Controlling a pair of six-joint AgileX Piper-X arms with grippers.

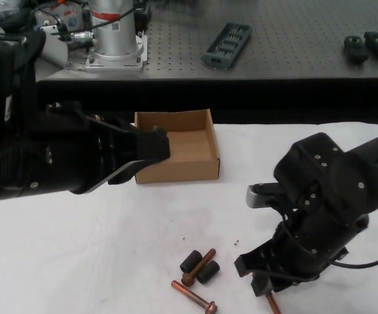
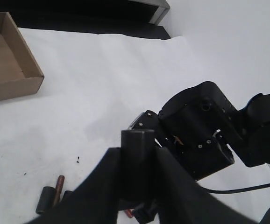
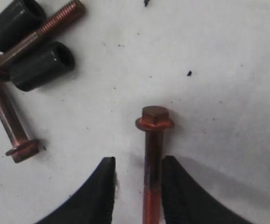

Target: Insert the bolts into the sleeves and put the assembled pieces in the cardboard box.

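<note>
White cloth covers the bench, faintly creased; the cardboard box, plain brown and open-topped, sits at upper centre of the high view; my left gripper, overlapping the box's left edge there, pinches a matte black sleeve; my right gripper, lower right, stands parted astride a coppery hex-flanged bolt, shank close against one finger; loose bolts and cylindrical loose sleeves lie bottom centre.
</note>
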